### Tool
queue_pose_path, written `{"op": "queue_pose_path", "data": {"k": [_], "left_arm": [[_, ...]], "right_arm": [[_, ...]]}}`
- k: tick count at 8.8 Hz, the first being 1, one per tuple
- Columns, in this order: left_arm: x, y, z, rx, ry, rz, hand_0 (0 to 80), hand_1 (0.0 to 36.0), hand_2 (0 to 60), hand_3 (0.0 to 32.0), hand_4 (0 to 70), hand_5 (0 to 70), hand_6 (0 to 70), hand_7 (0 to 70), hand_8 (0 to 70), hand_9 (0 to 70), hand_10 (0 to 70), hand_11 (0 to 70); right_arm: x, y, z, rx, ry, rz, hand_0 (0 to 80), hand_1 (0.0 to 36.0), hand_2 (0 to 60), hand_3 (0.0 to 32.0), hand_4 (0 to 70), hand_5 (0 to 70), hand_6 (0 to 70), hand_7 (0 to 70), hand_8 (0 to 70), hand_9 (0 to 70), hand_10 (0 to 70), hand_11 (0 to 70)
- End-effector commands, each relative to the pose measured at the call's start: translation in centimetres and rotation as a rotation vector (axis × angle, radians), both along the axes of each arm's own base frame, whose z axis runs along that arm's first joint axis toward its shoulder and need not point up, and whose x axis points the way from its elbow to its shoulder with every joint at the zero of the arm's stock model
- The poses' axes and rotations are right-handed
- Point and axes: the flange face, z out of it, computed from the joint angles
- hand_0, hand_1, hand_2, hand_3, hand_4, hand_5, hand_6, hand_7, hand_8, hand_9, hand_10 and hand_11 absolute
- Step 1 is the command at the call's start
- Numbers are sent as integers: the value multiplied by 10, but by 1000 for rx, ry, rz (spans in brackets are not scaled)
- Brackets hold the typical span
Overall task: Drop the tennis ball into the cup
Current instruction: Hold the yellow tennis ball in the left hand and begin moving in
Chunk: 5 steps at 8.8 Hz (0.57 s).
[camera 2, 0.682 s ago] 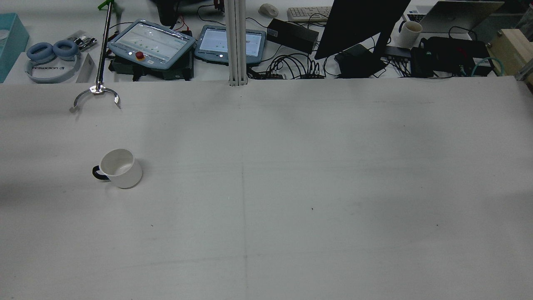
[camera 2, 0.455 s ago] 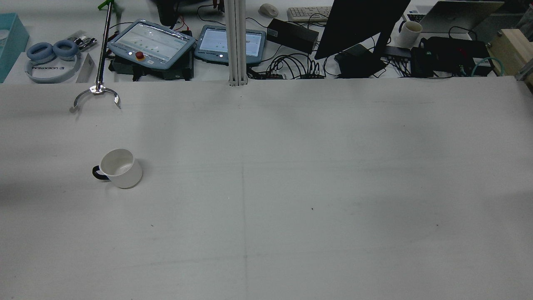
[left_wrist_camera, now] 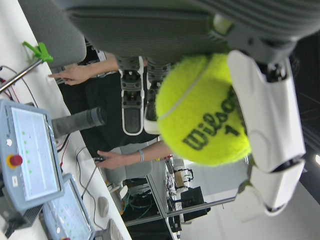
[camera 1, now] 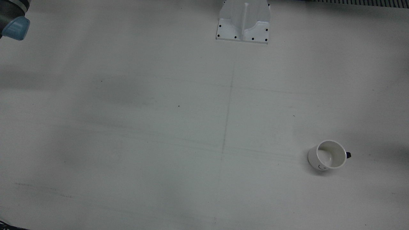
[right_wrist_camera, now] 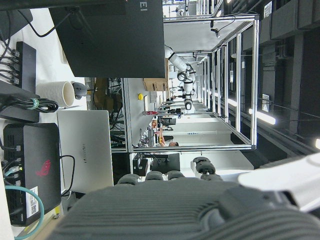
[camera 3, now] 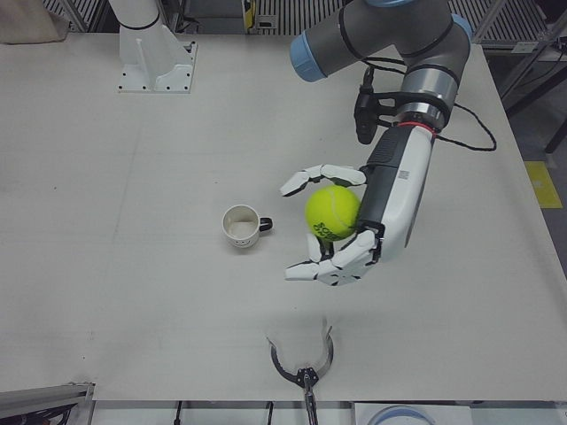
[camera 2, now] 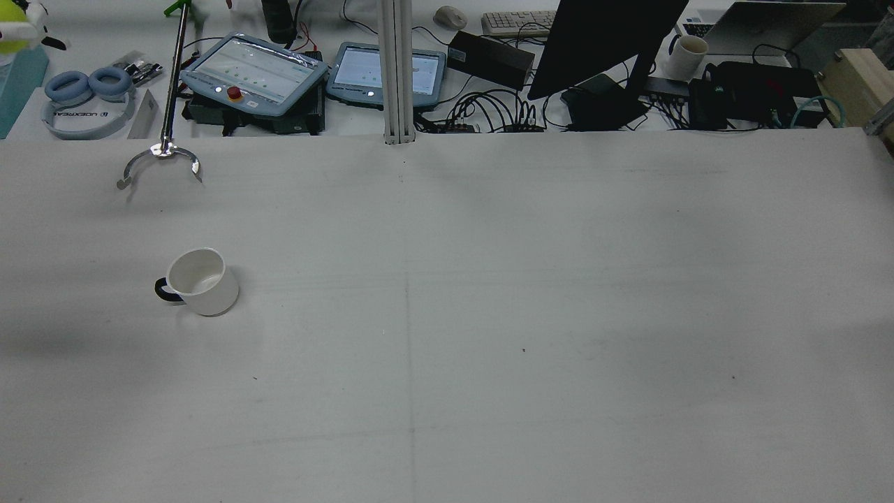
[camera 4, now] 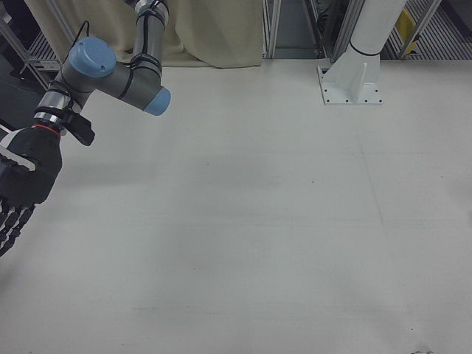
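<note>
A white cup (camera 2: 202,283) with a black handle stands upright and empty on the left half of the table; it also shows in the front view (camera 1: 329,155) and the left-front view (camera 3: 241,226). My left hand (camera 3: 363,221) is shut on a yellow-green tennis ball (camera 3: 332,212) and holds it in the air to the side of the cup, not over it. The ball fills the left hand view (left_wrist_camera: 202,112) between white fingers (left_wrist_camera: 270,115), and its edge shows in the rear view's top left corner (camera 2: 12,31). My right hand (camera 4: 18,184) is held open and empty at the table's right side.
A metal claw tool (camera 2: 162,157) on a rod rests at the table's far edge beyond the cup, also seen in the left-front view (camera 3: 301,367). A white pedestal (camera 1: 243,20) is bolted at the table's robot side. Teach pendants (camera 2: 255,70) and cables lie beyond the table.
The ball with my left hand's fingertips has come into the top left corner of the rear view, where nothing showed before. The cup has not moved.
</note>
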Motion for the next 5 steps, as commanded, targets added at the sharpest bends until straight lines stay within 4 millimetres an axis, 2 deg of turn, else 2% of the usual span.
{"op": "queue_pose_path", "data": {"k": [1,2,3,4,5], "left_arm": [[89,13,-4,9,1,145,493,169,300,0,348,137,546,700,431,638,225,333],[99,16,-2,21,1,160,483,156,300,0,337,134,575,700,436,639,227,335],[113,22,8,38,5,188,470,130,278,0,326,135,577,700,437,639,225,331],[130,41,36,30,1,226,460,119,336,0,326,145,657,700,446,633,215,316],[145,55,51,34,3,262,457,114,317,0,328,136,646,700,447,638,216,316]], "right_arm": [[0,0,0,0,0,0,0,0,0,0,0,0,0,0,0,0,0,0],[0,0,0,0,0,0,0,0,0,0,0,0,0,0,0,0,0,0],[0,0,0,0,0,0,0,0,0,0,0,0,0,0,0,0,0,0],[0,0,0,0,0,0,0,0,0,0,0,0,0,0,0,0,0,0],[0,0,0,0,0,0,0,0,0,0,0,0,0,0,0,0,0,0]]}}
